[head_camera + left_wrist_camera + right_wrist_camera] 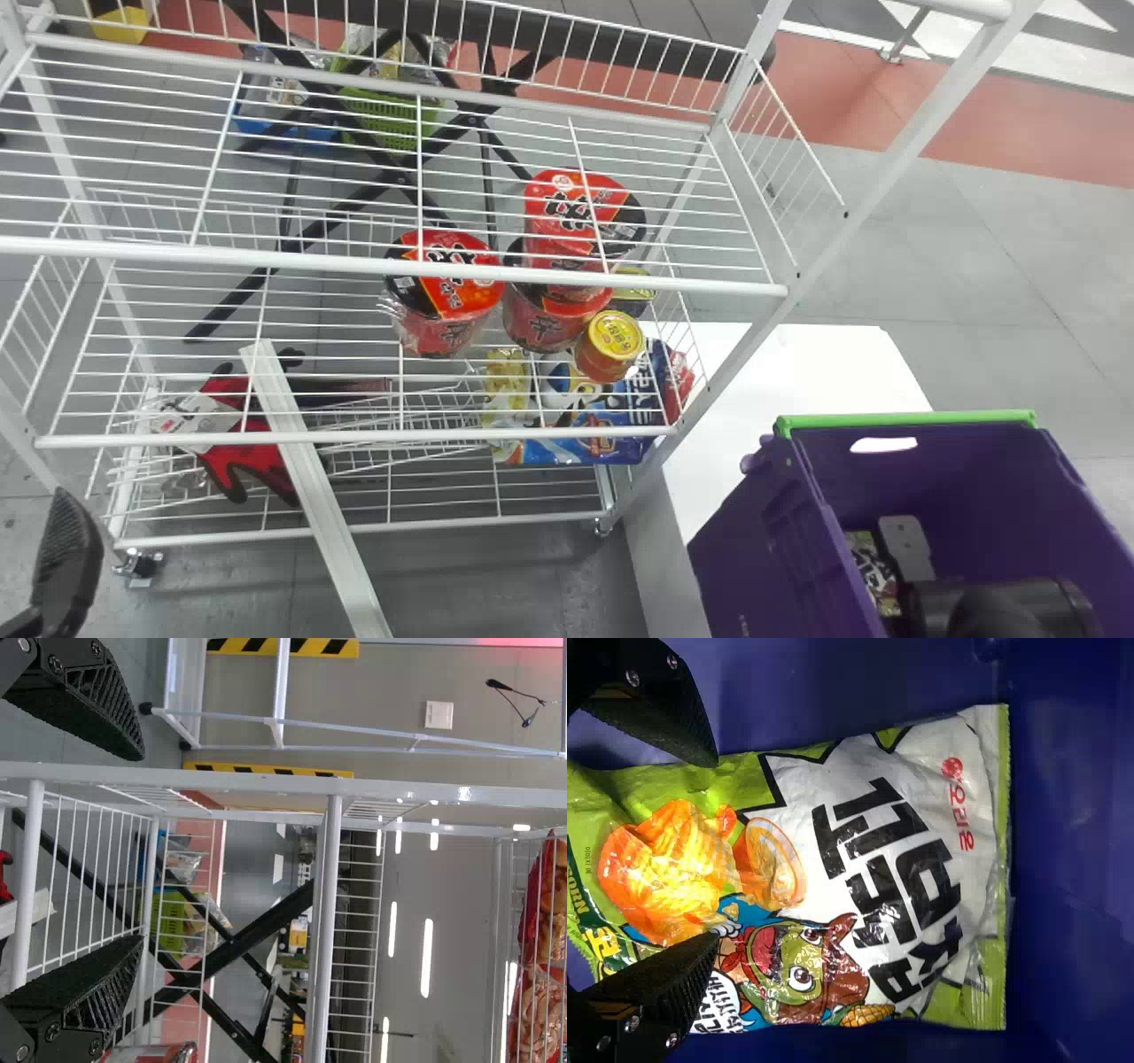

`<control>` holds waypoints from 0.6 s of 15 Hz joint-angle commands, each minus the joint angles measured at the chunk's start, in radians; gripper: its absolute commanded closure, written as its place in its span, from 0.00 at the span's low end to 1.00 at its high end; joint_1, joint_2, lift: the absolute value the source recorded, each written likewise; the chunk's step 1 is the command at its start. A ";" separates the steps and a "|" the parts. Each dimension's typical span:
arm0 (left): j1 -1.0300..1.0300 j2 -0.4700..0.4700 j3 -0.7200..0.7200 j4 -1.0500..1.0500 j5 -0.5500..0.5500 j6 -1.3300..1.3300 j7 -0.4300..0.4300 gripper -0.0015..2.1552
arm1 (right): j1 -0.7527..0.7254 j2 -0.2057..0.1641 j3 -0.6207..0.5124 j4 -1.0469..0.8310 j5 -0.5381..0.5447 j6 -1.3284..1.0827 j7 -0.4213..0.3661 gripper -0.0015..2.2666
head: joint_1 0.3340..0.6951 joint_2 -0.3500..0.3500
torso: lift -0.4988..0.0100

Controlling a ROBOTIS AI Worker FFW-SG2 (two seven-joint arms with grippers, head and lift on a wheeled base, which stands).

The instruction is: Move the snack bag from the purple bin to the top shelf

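In the head view, my right gripper reaches down into the purple bin, beside the snack bag, partly hidden there by the bin wall and arm. The right wrist view has the green and white snack bag lying flat, with my right gripper open over its one end, a finger on either side. At the head view's lower left is my left gripper; in the left wrist view, my left gripper stands open and empty before the wire rack.
Red noodle cups, a small yellow-lidded can and a blue snack pack sit on the rack's shelves. Red gloves lie lower left. The bin rests on a white table. Red packs sit high on the rack.
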 commanded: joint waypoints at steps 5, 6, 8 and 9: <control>-0.017 0.005 -0.001 0.022 0.008 0.000 -0.006 0.04 | 0.004 0.003 -0.007 0.005 -0.008 -0.004 -0.028 0.19 | 1.00 0.00 | 0.09; -0.017 0.006 -0.001 0.022 0.008 0.000 -0.006 0.04 | 0.004 0.003 -0.010 0.005 -0.009 -0.004 -0.030 0.23 | 1.00 0.00 | 0.09; -0.020 0.006 -0.002 0.024 0.009 0.000 -0.006 0.04 | 0.004 0.002 -0.021 0.003 -0.008 0.005 -0.038 0.32 | 1.00 0.00 | 0.09; -0.022 0.006 -0.002 0.027 0.009 0.000 -0.006 0.04 | 0.004 0.003 -0.026 0.001 -0.016 0.005 -0.038 0.51 | 1.00 0.00 | 0.09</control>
